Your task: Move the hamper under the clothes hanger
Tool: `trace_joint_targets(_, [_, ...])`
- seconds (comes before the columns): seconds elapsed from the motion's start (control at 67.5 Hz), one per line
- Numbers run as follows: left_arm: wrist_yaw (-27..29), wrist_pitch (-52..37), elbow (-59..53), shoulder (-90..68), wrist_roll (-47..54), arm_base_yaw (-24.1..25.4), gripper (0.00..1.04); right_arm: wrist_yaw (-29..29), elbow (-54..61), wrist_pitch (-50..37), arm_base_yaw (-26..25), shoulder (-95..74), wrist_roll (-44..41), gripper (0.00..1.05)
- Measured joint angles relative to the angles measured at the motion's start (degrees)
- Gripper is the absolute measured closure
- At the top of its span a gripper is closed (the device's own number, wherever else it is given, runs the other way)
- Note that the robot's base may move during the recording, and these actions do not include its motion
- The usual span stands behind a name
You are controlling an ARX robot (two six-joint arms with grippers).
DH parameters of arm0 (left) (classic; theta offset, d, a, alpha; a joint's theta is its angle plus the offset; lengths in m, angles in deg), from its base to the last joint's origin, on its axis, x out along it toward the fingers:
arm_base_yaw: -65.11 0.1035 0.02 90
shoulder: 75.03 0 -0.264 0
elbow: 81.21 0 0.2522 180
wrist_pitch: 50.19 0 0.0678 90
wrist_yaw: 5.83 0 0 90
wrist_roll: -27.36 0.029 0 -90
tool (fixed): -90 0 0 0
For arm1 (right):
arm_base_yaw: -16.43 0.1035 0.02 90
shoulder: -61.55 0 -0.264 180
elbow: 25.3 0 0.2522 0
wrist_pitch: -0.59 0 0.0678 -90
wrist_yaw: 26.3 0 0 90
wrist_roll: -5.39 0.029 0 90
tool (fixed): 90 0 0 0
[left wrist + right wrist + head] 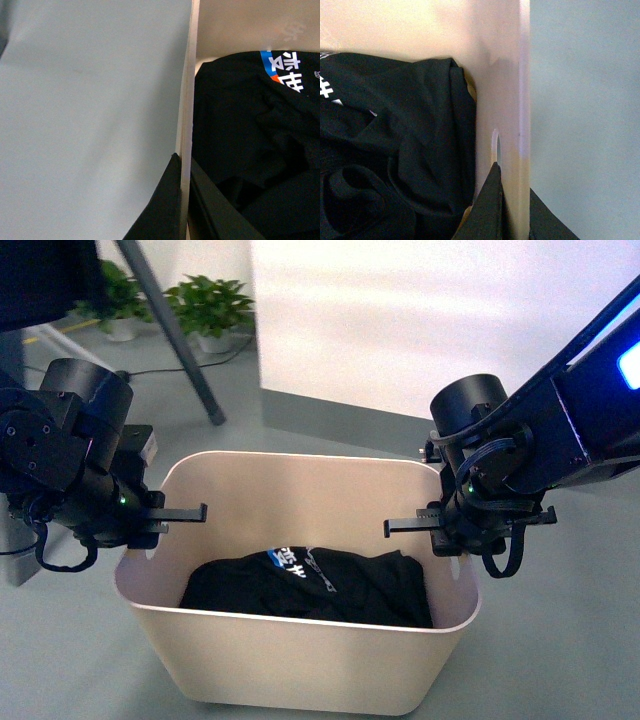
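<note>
At frame centre, my left end effector (152,528) and right end effector (446,534) clamp opposite hamper (300,660) walls.

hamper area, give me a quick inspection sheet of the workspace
surface: grey floor, hamper stands on it
job's things: hamper, black garment inside; clothes hanger leg behind it, apart
clutter: nothing seen
grippers: left claw and right claw each clamp a short wall of the hamper
cables: black loops at both wrists; thin cable on the floor by the potted plants
surroundings: potted plants, white wall
</note>
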Motion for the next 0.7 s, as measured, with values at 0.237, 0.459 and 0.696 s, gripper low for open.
trace_joint_targets(0.237, [-0.07,0.02,0.00,0.02,0.00,0.00,1.01,0.13,0.00,0.00,-0.07,-0.02,0.00,1.02])
trace_joint_targets(0.459, [-0.09,0.02,0.00,0.02,0.02,-0.02,1.01,0.13,0.07,0.00,-0.11,-0.02,0.00,1.02])
trace_joint_targets(0.696, [-1.33,0.00,0.00,0.00,-0.07,-2.03,1.01,1.60,0.20,0.07,-1.95,0.00,-0.02,1.02])
